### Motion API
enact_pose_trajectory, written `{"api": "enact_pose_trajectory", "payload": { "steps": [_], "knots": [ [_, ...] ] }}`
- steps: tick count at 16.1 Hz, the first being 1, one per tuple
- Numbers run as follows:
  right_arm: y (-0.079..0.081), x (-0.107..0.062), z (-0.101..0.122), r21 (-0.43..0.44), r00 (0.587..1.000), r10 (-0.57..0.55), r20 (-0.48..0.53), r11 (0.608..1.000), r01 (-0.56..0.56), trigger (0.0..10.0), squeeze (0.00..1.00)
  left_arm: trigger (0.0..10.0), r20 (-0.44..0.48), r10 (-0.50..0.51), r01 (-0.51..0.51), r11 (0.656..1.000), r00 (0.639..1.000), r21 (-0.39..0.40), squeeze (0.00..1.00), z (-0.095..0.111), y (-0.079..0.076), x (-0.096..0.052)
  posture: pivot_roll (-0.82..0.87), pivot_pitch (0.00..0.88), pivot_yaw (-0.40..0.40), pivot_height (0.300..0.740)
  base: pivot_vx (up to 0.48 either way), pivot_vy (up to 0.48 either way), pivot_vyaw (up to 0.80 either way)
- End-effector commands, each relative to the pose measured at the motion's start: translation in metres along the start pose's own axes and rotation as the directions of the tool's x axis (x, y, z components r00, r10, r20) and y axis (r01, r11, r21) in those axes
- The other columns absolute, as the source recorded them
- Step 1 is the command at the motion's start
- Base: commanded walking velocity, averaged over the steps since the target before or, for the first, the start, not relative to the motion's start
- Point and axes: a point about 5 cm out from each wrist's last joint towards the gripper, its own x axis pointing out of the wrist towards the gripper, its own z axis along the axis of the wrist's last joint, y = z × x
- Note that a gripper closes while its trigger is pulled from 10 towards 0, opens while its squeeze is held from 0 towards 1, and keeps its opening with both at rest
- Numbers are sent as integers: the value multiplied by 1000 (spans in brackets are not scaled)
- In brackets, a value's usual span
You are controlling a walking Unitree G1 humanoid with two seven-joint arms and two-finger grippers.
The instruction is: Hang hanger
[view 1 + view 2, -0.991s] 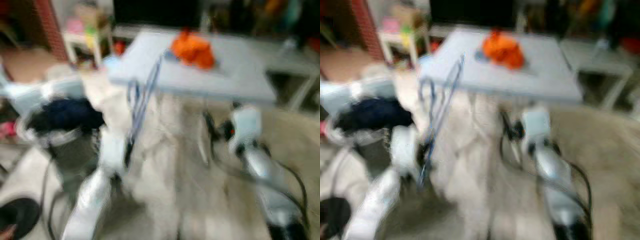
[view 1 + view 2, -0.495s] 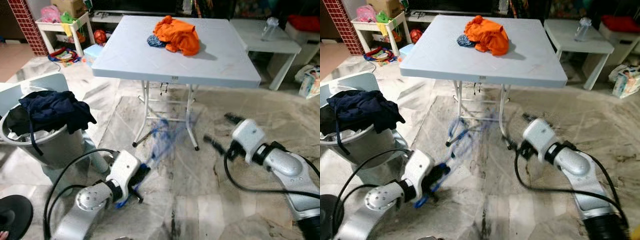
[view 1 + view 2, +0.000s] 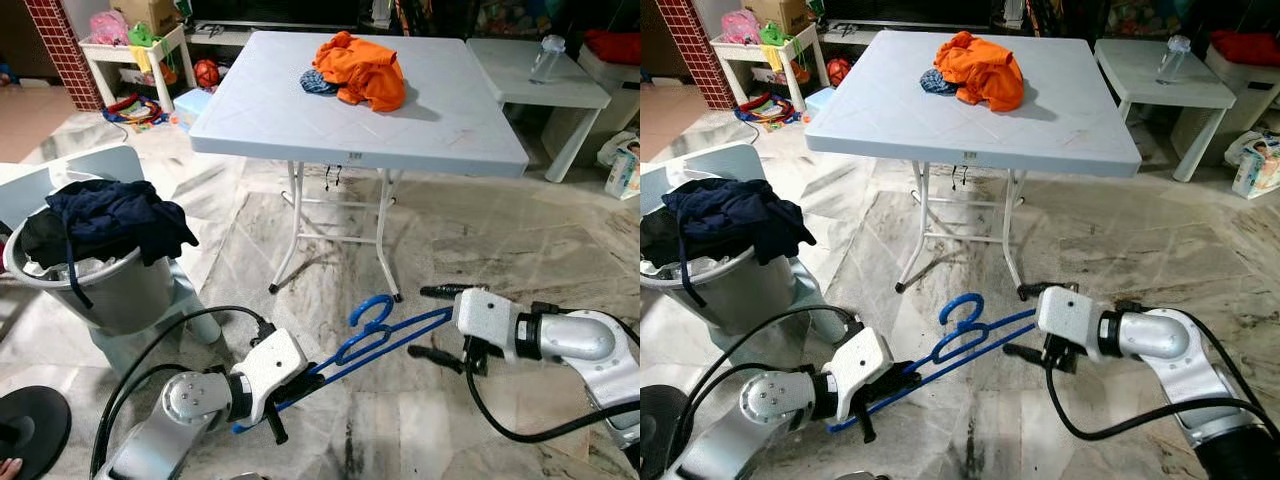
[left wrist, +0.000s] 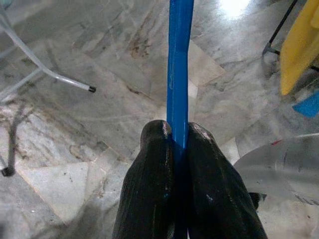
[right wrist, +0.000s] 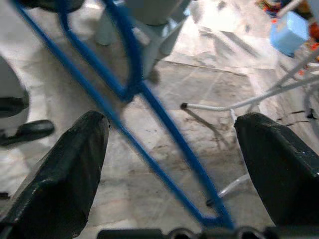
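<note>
Left eye view. The left gripper (image 3: 290,385), high over the marble floor (image 3: 420,250), is clenched on one end of the blue plastic clothes hanger (image 3: 385,335). The hanger's long axis runs from that gripper up and across toward the robot's right, its hook (image 3: 368,310) curling upward near mid-span. The far end lies between the spread fingers of the right gripper (image 3: 432,325), which stands released around it, not touching. A pale folding desk (image 3: 300,120) carrying an orange crumpled garment (image 3: 362,70) stands beyond; a grey laundry bucket (image 3: 120,295) heaped with dark clothes sits to the robot's left.

Right eye view. Same layout: the hanger bridges the two grippers, with the right arm nearer its free end.

Left wrist view. Two black fingers (image 4: 149,184) pinch the blue bar, which extends straight away along the gripper's axis.

Right wrist view. The open fingers (image 5: 65,174) flank the hanger's corner and hook stem; the coming move probably depends on closing across this end.
</note>
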Motion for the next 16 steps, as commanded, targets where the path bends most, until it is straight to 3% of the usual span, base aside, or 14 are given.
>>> {"api": "enact_pose_trajectory", "payload": {
  "steps": [1, 3, 4, 6, 7, 9, 16],
  "knots": [
    [1, 0, 3, -39, 997, 78, -11, 996, -78, 10000, 0, 10000, 19, -40, 39, 999, 999, 37, 0, 6, 0, 3, 11, 57, -20, 740, 0, 0, 0],
    [0, 0, 3, -63, 994, 110, -25, 992, -112, 10000, 0, 10000, 10, -55, 54, 996, 998, 71, 0, 7, 1, 3, 7, 56, -15, 740, 0, 0, 0],
    [-2, 2, 4, -96, 993, 112, -33, 989, -115, 8314, 0, 10000, 14, -63, 61, 996, 998, 71, 0, 7, 1, 4, 5, 55, -13, 740, 0, 0, 0],
    [-2, 8, 6, -140, 988, 147, -46, 978, -152, 9137, 0, 10000, 8, -82, 81, 994, 997, 79, 0, 7, 0, 4, 4, 54, -11, 740, 0, 0, 0],
    [-3, 12, 8, -161, 984, 166, -56, 972, -173, 5451, 0, 10000, 10, -87, 85, 993, 996, 87, 0, 7, 0, 5, 4, 54, -11, 740, 0, 0, 0],
    [-7, 17, 10, -203, 978, 194, -78, 957, -206, 0, 0, 10000, 10, -87, 86, 991, 996, 103, 0, 7, 0, 6, -1, 50, -6, 740, 0, 0, 0],
    [-31, 21, 5, -301, 946, 240, -218, 905, -299, 0, 0, 10000, 12, -102, 99, 987, 995, 124, 0, 7, 1, 8, 1, 47, -8, 740, 0, 0, 0]
  ]
}}
